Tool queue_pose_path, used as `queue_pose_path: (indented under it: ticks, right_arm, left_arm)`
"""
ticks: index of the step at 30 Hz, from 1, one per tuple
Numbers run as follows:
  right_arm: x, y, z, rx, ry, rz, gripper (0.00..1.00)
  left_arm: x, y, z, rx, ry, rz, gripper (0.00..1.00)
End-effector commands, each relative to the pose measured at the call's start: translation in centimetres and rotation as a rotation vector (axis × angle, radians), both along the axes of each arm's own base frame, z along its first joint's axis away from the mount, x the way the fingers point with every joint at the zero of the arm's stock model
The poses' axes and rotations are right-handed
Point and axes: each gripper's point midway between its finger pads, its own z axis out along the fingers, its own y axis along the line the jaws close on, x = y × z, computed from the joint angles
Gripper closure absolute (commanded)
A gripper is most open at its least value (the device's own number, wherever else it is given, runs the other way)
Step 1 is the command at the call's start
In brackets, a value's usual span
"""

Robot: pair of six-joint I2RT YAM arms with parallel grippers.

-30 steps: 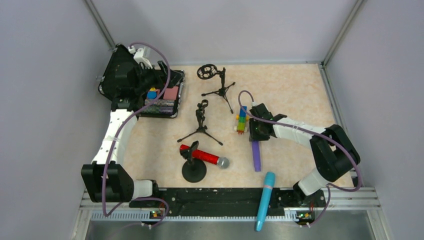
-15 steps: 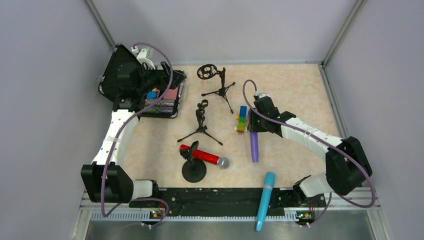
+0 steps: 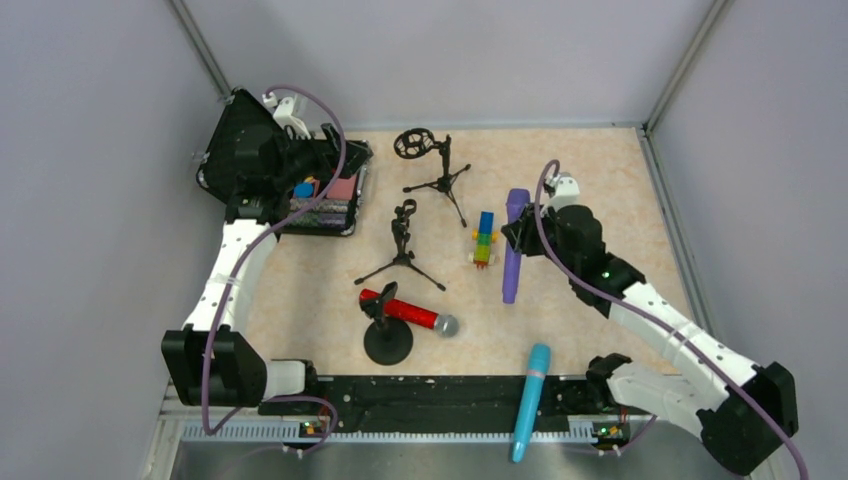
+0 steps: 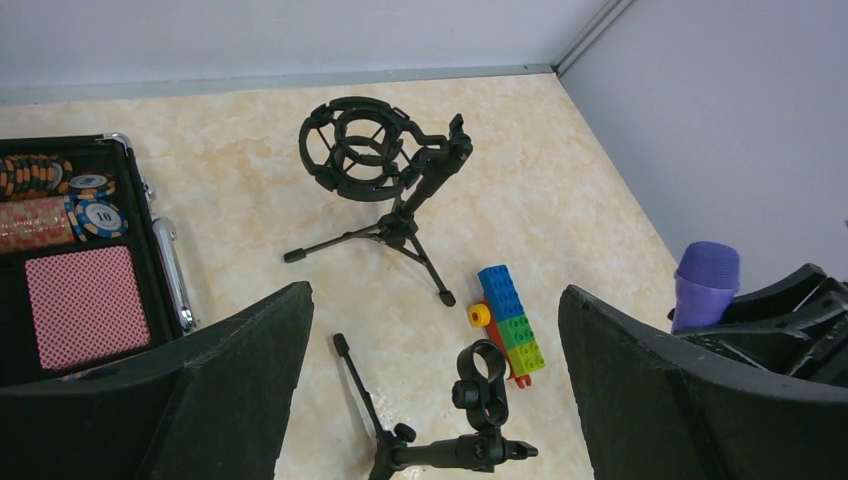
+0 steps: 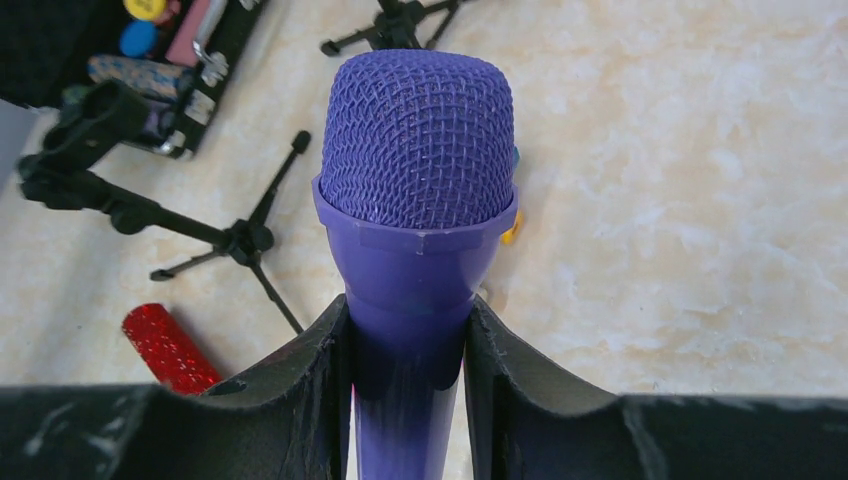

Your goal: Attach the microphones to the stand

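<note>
**A:** How is the left claw [image 4: 435, 300] seen?

**B:** It is held wide open, with nothing gripped, at the far left above the case [image 4: 172, 280] of chips and cards.

**A:** What is found to the right of it?

**B:** Two tripod stands are set on the table. The ring stand [image 3: 432, 165] is at the back and the clip stand [image 3: 402, 245] is nearer. In front of them the red mic [image 3: 412, 314] lies on the table behind the round stand [image 3: 388, 342].

**A:** And past the middle?

**B:** The blocks [image 3: 484, 240] are laid flat. Just beside them the purple mic [image 3: 512, 250] is pinched below its head by the right claw [image 5: 408, 330], with the head pointed toward the back wall. Whether its tail touches the table cannot be told.

**A:** And the blue mic [image 3: 531, 395]?

**B:** It is laid at the near edge, across the black rail [image 3: 430, 390], well apart from every stand.
</note>
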Motion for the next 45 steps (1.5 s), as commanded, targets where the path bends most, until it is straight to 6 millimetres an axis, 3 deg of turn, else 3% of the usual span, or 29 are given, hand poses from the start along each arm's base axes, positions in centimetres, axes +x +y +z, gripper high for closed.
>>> queue_pose_path:
  ticks: [1, 10, 15, 20, 27, 32, 38, 45]
  right_arm:
    - [-0.3, 1.0, 6.0, 0.129, -0.246, 0.064, 1.00]
    - [-3.5, 0.1, 11.7, 0.313, -0.590, 0.119, 1.00]
    - [-3.9, 0.0, 12.8, 0.322, -0.603, 0.124, 1.00]
    - [-3.9, 1.2, 12.7, 0.300, -0.527, 0.180, 1.00]
    - [-5.2, 4.8, 12.3, 0.269, -0.404, 0.404, 1.00]
    - [-6.1, 6.3, 13.1, 0.317, -0.363, 0.496, 1.00]
    - [-6.4, 6.6, 15.0, 0.438, -0.342, 0.547, 1.00]
    - [-5.3, 6.0, 16.8, 0.485, -0.351, 0.501, 1.00]
  left_arm:
    - [-0.8, -0.1, 1.7, 0.014, -0.072, -0.008, 0.04]
    - [-1.2, -0.5, 2.3, 0.024, -0.108, -0.018, 0.04]
    - [-2.7, -2.1, 4.3, 0.019, -0.194, -0.072, 0.04]
    - [-5.1, -5.1, 4.9, -0.004, -0.188, -0.172, 0.05]
    - [-10.2, -11.0, 3.6, -0.001, -0.116, -0.351, 0.06]
    - [-13.4, -15.1, 2.0, -0.022, -0.056, -0.471, 0.07]
    - [-15.9, -18.9, 0.2, -0.063, -0.034, -0.568, 0.09]
    - [-17.3, -21.4, -1.8, -0.126, 0.006, -0.617, 0.10]
